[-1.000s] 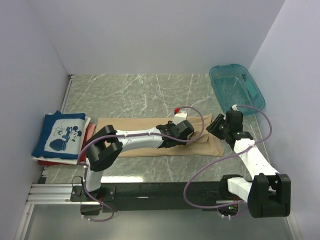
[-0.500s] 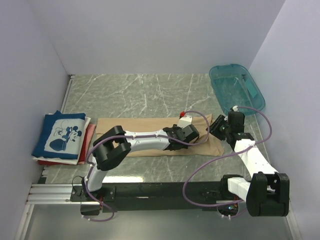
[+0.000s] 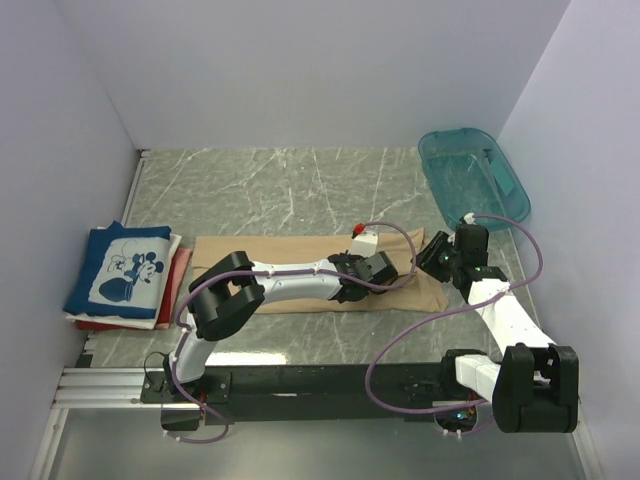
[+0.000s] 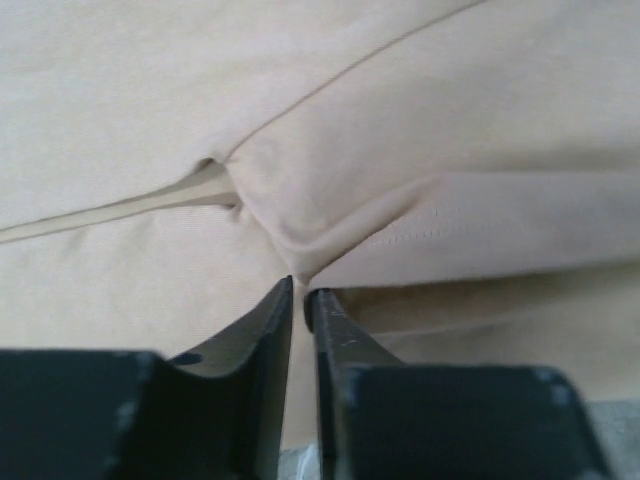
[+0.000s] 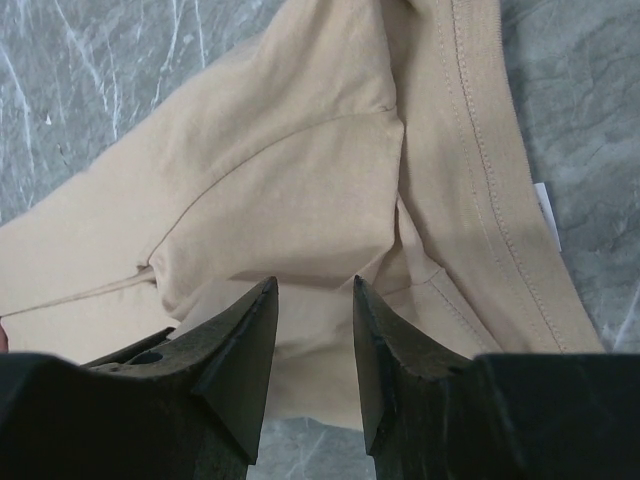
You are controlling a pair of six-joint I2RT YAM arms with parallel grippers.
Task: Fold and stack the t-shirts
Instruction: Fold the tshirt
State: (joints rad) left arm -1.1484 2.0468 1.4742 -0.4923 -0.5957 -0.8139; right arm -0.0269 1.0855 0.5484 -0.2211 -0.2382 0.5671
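Here the left gripper (image 4: pixel 300 293) is pinching a fold of the tan t-shirt (image 4: pixel 450 120) between closed fingers; the right gripper (image 5: pixel 314 288) is hovering over that shirt, fingers apart.

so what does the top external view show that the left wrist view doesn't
Only top external: the navy mouse-print shirt stacked above the red shirt at the left, the teal tub at the far right, and the right pincer, open, by the tan shirt's right end.
Only left wrist: the left pincer closed on a pinched-up fold of cloth, with a seam running beside it.
Both: the tan shirt, lying in folds.
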